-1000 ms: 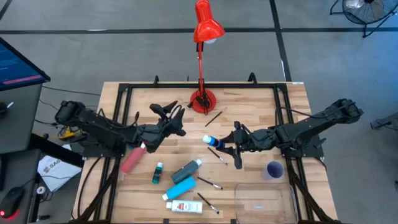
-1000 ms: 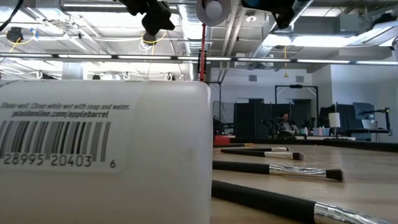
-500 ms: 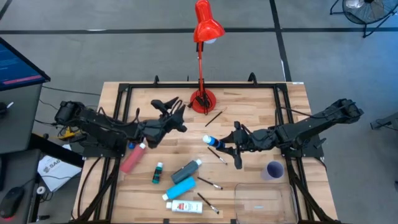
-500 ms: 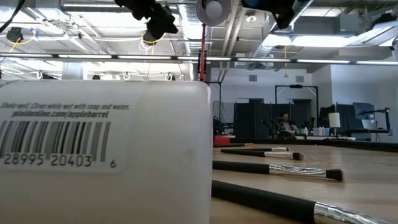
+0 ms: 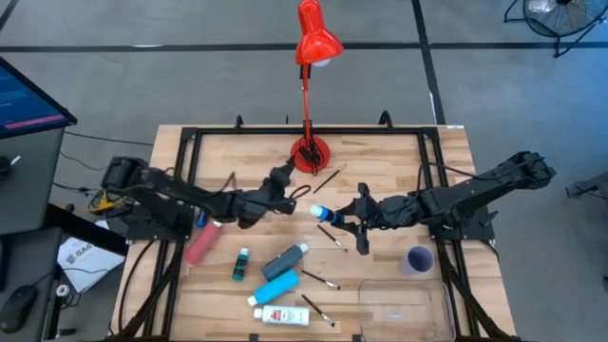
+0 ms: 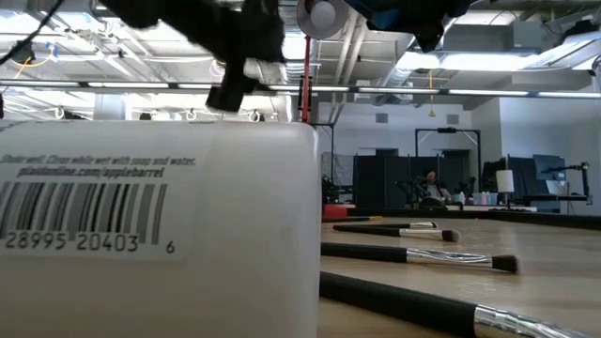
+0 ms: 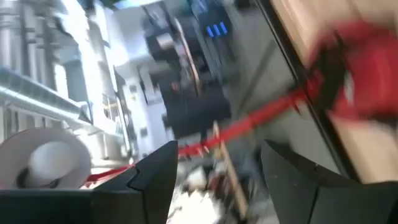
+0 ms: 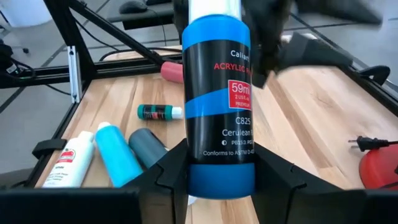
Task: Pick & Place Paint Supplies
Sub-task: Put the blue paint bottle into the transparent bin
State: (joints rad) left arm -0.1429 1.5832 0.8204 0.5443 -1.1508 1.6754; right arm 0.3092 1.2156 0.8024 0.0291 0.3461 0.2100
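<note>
A blue paint bottle (image 8: 217,93) with a black label and white cap (image 5: 315,212) is up in the air at mid-table, with my right gripper (image 5: 350,217) shut on it. My left gripper (image 5: 296,192) stands open just left of that cap, near the red lamp's base (image 5: 310,153); nothing is between its fingers (image 7: 155,177). On the table lie a pink-red tube (image 5: 200,243), a small teal bottle (image 5: 241,263), a grey-teal bottle (image 5: 288,257), a light blue bottle (image 5: 275,286), a white tube (image 5: 281,314) and several thin brushes (image 5: 321,278). My right gripper pinches the blue bottle's lower body (image 8: 217,171), near its base end, between its two fingers, one on each side. The fingers come from the table's right, slanting slightly down. The bottle is lifted clear of the table, its cap end away from the gripper, toward the table's left.
The red desk lamp (image 5: 313,43) rises at the far middle. A lilac cup (image 5: 418,259) and a clear tray (image 5: 404,306) stand at the near right. In the low view the white tube (image 6: 160,235) fills the left; brushes (image 6: 423,255) lie to its right.
My left gripper has gone toward the table's right and down, toward the held blue bottle, and has rolled about its own axis. Most of this came in the last half second. My right gripper has kept the bottle still.
</note>
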